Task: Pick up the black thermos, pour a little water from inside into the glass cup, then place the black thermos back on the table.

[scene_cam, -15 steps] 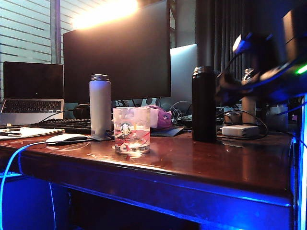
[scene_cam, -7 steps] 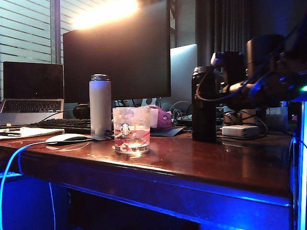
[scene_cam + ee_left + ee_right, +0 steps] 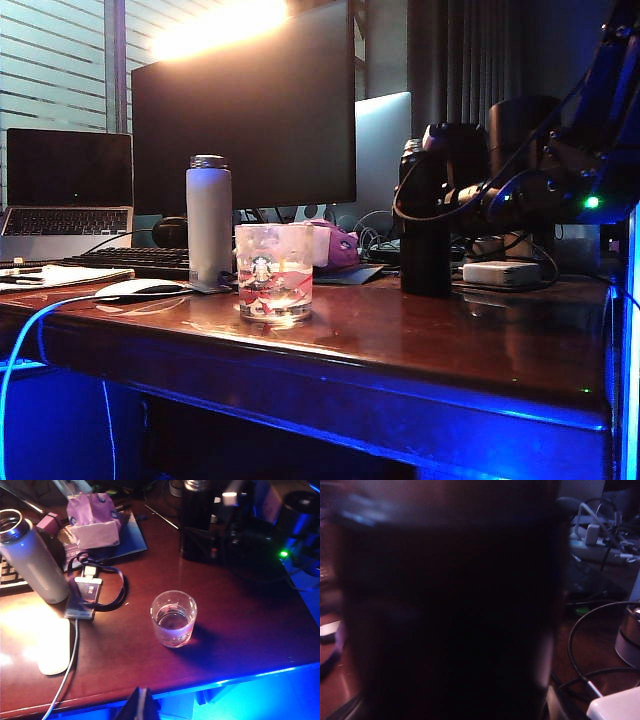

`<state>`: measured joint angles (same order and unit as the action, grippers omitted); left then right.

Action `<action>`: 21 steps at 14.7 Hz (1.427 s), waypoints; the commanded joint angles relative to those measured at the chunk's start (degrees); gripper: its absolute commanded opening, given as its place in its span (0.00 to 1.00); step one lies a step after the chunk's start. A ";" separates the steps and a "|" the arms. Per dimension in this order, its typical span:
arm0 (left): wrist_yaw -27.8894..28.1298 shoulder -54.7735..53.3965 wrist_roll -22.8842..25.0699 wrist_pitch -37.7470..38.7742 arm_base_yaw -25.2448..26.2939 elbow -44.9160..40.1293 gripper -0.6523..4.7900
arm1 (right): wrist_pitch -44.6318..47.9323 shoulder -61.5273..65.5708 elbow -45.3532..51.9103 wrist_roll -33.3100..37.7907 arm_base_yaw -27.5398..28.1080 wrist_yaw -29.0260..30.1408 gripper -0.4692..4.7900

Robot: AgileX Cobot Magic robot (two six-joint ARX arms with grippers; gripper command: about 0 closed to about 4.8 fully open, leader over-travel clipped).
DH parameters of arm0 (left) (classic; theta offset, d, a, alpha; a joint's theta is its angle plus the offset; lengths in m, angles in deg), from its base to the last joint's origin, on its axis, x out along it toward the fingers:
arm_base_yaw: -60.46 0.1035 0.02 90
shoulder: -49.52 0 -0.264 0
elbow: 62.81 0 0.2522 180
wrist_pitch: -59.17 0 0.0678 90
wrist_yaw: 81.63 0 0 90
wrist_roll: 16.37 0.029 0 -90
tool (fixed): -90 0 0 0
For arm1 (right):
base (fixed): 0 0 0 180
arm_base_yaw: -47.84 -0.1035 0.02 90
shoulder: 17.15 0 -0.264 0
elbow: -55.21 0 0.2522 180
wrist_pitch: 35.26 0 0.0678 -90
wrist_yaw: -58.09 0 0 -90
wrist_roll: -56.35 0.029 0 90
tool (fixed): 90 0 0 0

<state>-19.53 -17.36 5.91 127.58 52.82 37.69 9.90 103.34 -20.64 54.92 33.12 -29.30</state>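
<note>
Setting: dark glossy wooden table lit blue along its front edge, with a big monitor and a laptop behind.
Exterior view, thermos: the black thermos stands upright on the table, right of the glass cup and well apart from it.
Exterior view, right arm: the right end effector has come in from the right over the last second and now sits level against the thermos's upper half; a second ago it hung blurred, off to the right of the bottle.
Exterior view, other things: a white-lavender bottle stands just left of the cup, untouched.
Left wrist view: the cup stands near the table's front edge, seemingly with a little water; the thermos is near the back with the right arm's dark bulk beside it. Of the left end effector only a dark tip shows, and it is closed, holding nothing.
Right wrist view: the thermos fills the picture, very close.
Right end effector state: spread wide, not yet pinching.
Meaning for the task: the approach looks finished; closing on the bottle comes next, then lift and pour.
</note>
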 commanded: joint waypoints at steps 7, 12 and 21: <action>-0.22 0.13 0.17 -0.72 0.00 0.20 0.12 | -0.83 3.19 -5.01 -0.39 -0.02 0.02 1.00; -0.22 0.13 0.17 -0.72 0.00 0.20 0.12 | -2.71 3.54 -5.20 -0.35 -0.04 0.07 0.07; -0.22 0.13 0.20 -0.72 0.00 0.20 0.12 | -8.26 -8.20 -1.38 -3.72 -0.13 -0.37 0.09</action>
<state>-19.51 -17.36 5.91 127.58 52.82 37.69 -1.97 97.85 -22.19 52.45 33.10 -29.34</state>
